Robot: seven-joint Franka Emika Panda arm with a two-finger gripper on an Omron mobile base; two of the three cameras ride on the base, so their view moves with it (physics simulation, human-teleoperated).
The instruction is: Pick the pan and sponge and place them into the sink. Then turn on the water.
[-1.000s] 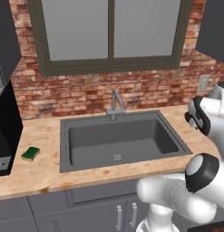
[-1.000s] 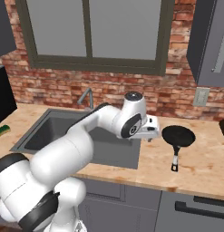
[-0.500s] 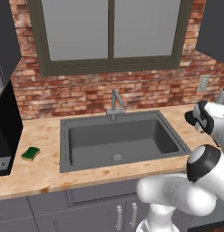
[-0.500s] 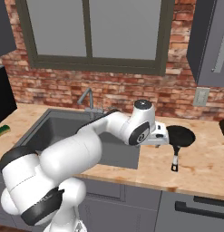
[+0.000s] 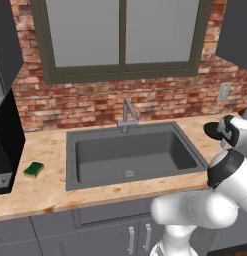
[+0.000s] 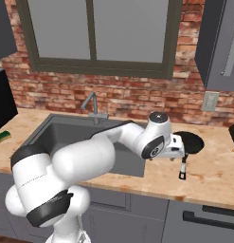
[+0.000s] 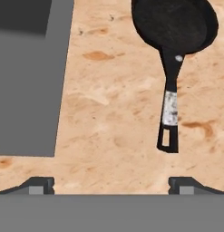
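Observation:
The black pan (image 7: 174,25) lies on the wooden counter right of the sink (image 5: 145,145), its straight handle (image 7: 170,104) pointing toward the counter's front edge. My gripper (image 7: 111,186) hangs open and empty over the bare counter, between the sink's right edge and the pan handle, touching neither. From the right base, the gripper (image 6: 177,153) sits just left of the pan (image 6: 192,142). From the left base, my hand partly covers the pan (image 5: 214,131). The green and yellow sponge (image 5: 33,170) lies on the counter left of the sink.
A slim grey faucet (image 5: 126,114) stands at the sink's rear before the brick wall. A black appliance (image 5: 6,145) stands at the far left beside the sponge. A wall socket (image 6: 210,101) sits above the pan. My arm reaches across the sink's right half.
My arm has swung right, from over the sink's right rim to the counter beside the pan. The gripper stayed open. Pan and sponge have not moved.

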